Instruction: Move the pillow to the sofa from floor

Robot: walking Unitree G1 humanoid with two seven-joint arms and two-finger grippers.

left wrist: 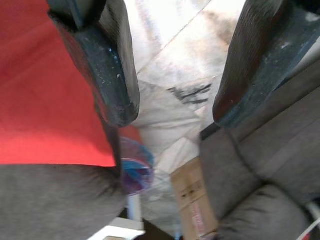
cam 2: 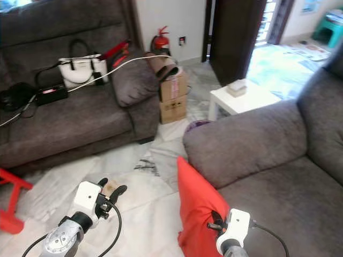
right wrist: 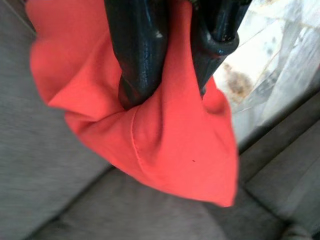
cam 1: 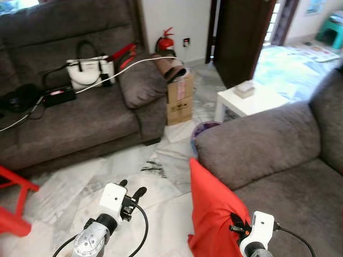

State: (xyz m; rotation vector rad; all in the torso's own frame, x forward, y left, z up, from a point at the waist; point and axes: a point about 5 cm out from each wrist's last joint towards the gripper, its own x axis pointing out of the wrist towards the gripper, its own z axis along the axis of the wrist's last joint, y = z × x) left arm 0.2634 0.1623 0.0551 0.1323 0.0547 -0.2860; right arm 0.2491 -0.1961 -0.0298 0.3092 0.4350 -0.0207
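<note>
The red pillow [cam 1: 211, 214] is held at the front of the grey sofa [cam 1: 268, 144] on my right. My right gripper [cam 1: 236, 224] is shut on the pillow's fabric. The right wrist view shows both black fingers [right wrist: 137, 60] pinching a fold of the red pillow [right wrist: 170, 145] above the grey sofa cushion. My left gripper [cam 1: 132, 188] hovers open and empty over the marble floor, to the left of the pillow. In the left wrist view the red pillow [left wrist: 45, 100] lies beside one finger.
A second grey sofa [cam 1: 80, 123] at the back left carries a white handbag [cam 1: 88, 72], cables and a cushion. A cardboard box [cam 1: 180, 96], a fire extinguisher [cam 1: 166, 40] and a white side table [cam 1: 244, 101] stand ahead. A red stool [cam 1: 13, 203] is at left.
</note>
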